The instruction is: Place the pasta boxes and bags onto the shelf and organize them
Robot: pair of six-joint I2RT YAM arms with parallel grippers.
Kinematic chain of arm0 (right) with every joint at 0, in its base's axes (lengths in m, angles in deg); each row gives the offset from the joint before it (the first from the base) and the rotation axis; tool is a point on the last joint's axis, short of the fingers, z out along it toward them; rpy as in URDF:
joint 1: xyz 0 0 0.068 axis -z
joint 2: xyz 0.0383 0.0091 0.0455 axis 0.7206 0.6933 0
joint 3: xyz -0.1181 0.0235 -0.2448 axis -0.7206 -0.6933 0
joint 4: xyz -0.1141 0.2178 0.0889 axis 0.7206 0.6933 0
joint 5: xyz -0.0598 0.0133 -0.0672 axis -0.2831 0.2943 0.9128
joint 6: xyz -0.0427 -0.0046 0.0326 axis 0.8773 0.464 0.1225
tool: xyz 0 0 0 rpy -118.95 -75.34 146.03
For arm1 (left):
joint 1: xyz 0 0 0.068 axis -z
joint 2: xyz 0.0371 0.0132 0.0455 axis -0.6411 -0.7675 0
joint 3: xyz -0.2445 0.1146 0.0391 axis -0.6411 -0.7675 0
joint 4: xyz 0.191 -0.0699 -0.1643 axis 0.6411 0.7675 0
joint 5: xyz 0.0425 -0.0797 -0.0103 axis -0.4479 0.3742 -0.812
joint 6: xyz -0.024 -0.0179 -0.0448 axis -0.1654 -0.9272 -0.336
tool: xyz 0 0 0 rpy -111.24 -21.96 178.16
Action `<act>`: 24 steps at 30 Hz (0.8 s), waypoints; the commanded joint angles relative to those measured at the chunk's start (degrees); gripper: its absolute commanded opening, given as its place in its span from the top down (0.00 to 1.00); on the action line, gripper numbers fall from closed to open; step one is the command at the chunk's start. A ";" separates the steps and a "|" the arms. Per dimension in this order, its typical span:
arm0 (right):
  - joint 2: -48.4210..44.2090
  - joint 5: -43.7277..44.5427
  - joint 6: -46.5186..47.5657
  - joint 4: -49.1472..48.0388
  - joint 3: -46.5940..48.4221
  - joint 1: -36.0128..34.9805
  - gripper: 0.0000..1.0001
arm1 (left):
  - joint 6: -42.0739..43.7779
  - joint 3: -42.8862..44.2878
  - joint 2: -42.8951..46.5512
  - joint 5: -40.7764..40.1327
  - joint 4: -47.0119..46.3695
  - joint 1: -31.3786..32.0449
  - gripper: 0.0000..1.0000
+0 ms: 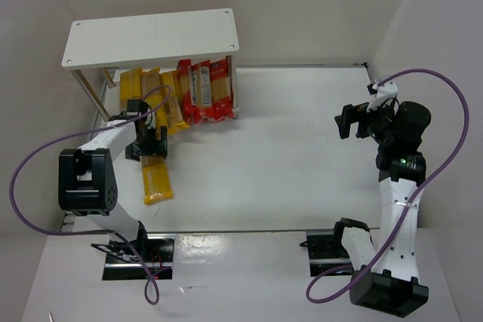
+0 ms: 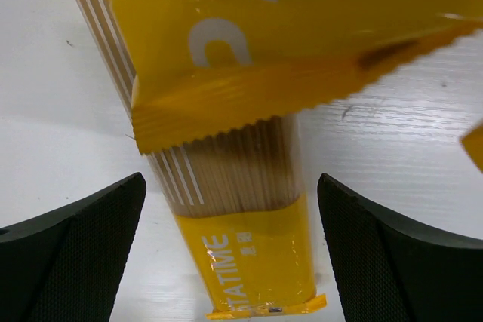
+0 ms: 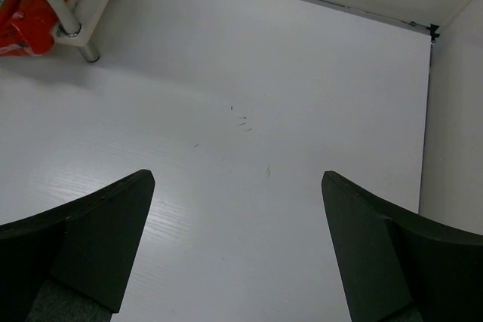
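Note:
The white shelf (image 1: 151,35) stands at the back left on thin legs. Under it lie several yellow spaghetti packs (image 1: 145,87) and red packs (image 1: 202,92), their near ends sticking out. One yellow pack (image 1: 157,185) lies on the table in front. My left gripper (image 1: 149,148) is open above that pack's middle. In the left wrist view the pack (image 2: 253,254) lies between the open fingers (image 2: 83,239), with another yellow pack (image 2: 287,35) overlapping it. My right gripper (image 1: 351,121) is open and empty at the right, over bare table (image 3: 238,179).
White walls enclose the table on the left, back and right. A shelf leg (image 3: 72,13) and a red pack end (image 3: 26,24) show at the top left of the right wrist view. Purple cables loop off both arms.

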 commanded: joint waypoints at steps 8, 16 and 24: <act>0.05 -0.43 0.40 -0.69 1.80 0.38 0.00 | -0.96 3.59 -3.73 -0.21 1.66 -0.77 0.12; 0.05 -0.43 0.93 0.44 2.85 0.38 0.00 | 1.68 4.21 -6.28 1.03 2.72 1.59 0.44; 0.05 -0.43 0.93 0.45 2.85 0.38 0.00 | 3.78 4.21 -6.80 1.03 2.72 8.70 0.44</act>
